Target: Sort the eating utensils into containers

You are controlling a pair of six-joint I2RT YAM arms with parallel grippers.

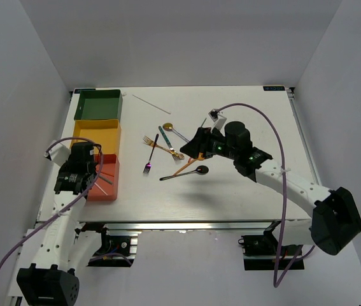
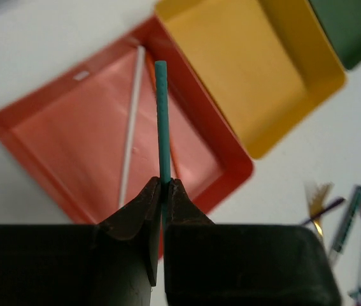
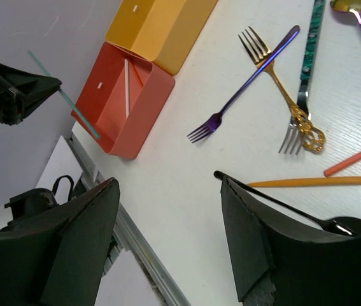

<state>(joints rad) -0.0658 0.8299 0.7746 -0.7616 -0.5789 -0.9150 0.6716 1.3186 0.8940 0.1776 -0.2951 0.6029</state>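
Table (image 1: pixel 231 197) white, plain white walls around. Left gripper (image 2: pixel 164 191) clamps teal chopstick (image 2: pixel 162 121) above orange-red tray (image 2: pixel 53 137). Right gripper (image 3: pixel 167 210) spread wide, holding nothing, over black spoon (image 3: pixel 282 205) among scattered utensils.

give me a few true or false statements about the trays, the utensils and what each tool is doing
1. The left tool pinches a teal chopstick above the orange-red tray. True.
2. The orange-red tray holds nothing. False: a white chopstick already lies in it.
3. The right tool grips the black spoon. False: its jaws stand open and hold nothing; the spoon lies on the table.
4. The purple fork lies crossed over the gold fork. True.
5. The yellow tray sits between the dark green tray and the orange-red one. True.
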